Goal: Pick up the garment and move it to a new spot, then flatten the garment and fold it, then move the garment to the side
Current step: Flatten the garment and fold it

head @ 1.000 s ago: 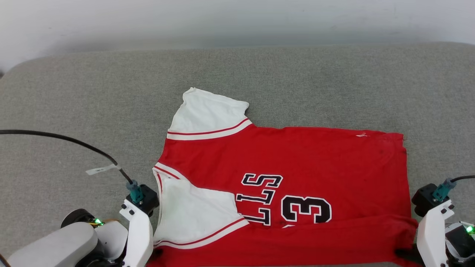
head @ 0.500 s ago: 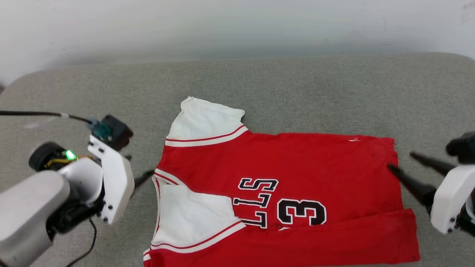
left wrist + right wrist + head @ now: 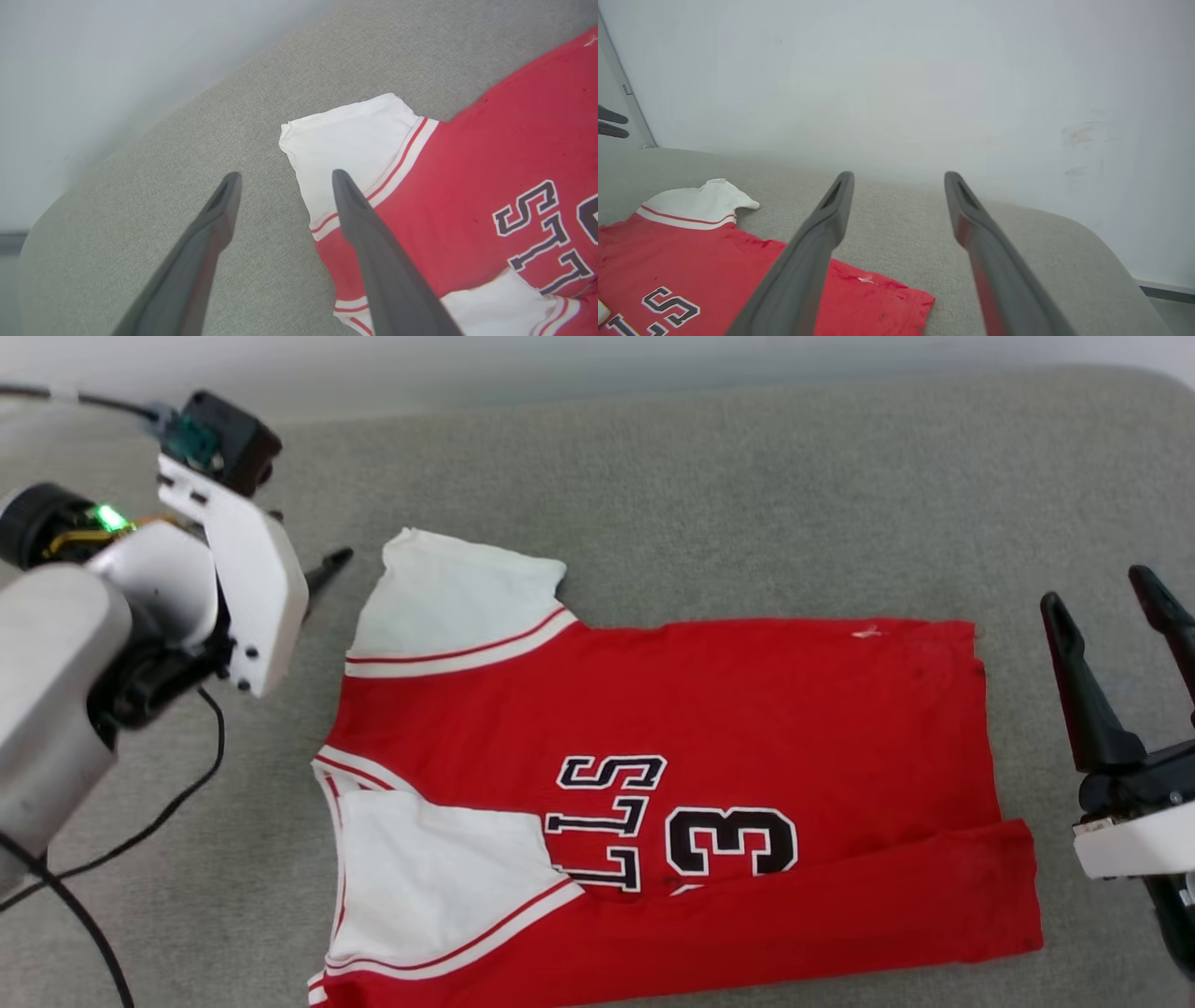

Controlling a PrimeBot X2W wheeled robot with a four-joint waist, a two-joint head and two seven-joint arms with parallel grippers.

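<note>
Garment: the red jersey-style T-shirt with white short sleeves (image 3: pixel 747 709) lies spread on the grey woven cushion surface (image 3: pixel 747 476), its neck end toward my left and its hem toward my right.
Fold: the near long edge is turned up over the body as a red strip, covering the bottom of the black, white-outlined letters and the "3".
Sleeves: 1 white sleeve with red-white striped trim sticks out flat on the far side. The other lies folded in over the chest, beside the letters.
Left claw: my left gripper (image 3: pixel 285 176) hangs over the cushion just beside the far sleeve. Its 2 long dark fingers are spread apart with nothing between them. In my left wrist view, 1 finger crosses the sleeve's trim; I cannot tell whether it touches the cloth.
Right claw: my right gripper (image 3: pixel 1097 588) sits past the hem, clear of the cloth. Its 2 fingers are spread wide and empty, pointing toward the plain white wall (image 3: pixel 924 70).
Cable: a thin black cable (image 3: pixel 168 803) loops over the cushion by my left arm.
</note>
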